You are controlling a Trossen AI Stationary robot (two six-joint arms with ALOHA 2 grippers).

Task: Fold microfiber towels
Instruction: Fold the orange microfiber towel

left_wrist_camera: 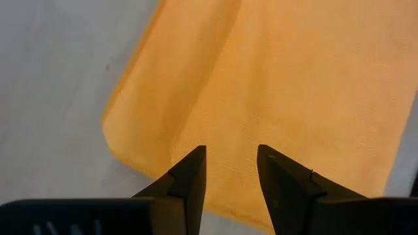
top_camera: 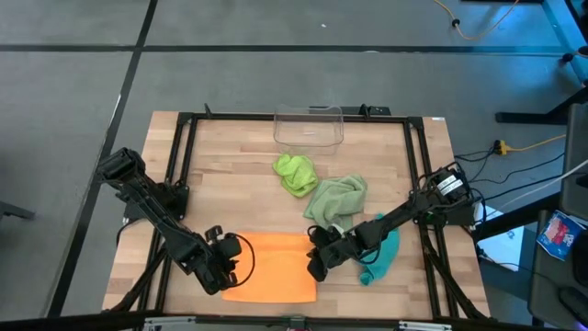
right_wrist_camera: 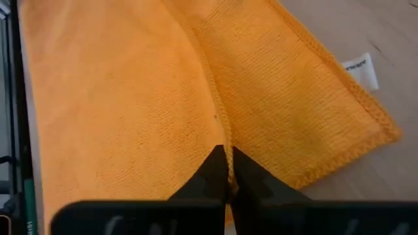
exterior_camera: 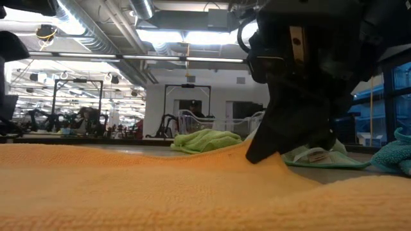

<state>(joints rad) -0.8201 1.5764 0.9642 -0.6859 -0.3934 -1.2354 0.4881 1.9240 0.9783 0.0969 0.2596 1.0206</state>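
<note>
The orange towel (top_camera: 271,268) lies flat near the table's front edge, with a hemmed edge running across its top face. My right gripper (right_wrist_camera: 228,156) is at the towel's right side (top_camera: 315,265), shut on that hem. My left gripper (left_wrist_camera: 231,173) stands open just over the towel's left side (top_camera: 223,268), nothing between its fingers. Farther back lie the lime green towel (top_camera: 296,175) and the pale sage towel (top_camera: 335,200), both crumpled. The teal towel (top_camera: 381,256) lies at the right. My right gripper pinches the orange towel's hemmed edge (right_wrist_camera: 221,130) between its two fingertips. The fingers slant down from the table's right side, in line with the hem. The cloth rises slightly at the fingers (exterior_camera: 247,151); the rest of the towel lies on the table.
A clear plastic bin (top_camera: 308,127) stands at the table's far edge. A white tag (right_wrist_camera: 359,68) lies on the wood beside the orange towel's corner. A black frame (top_camera: 184,184) borders the tabletop on its sides.
</note>
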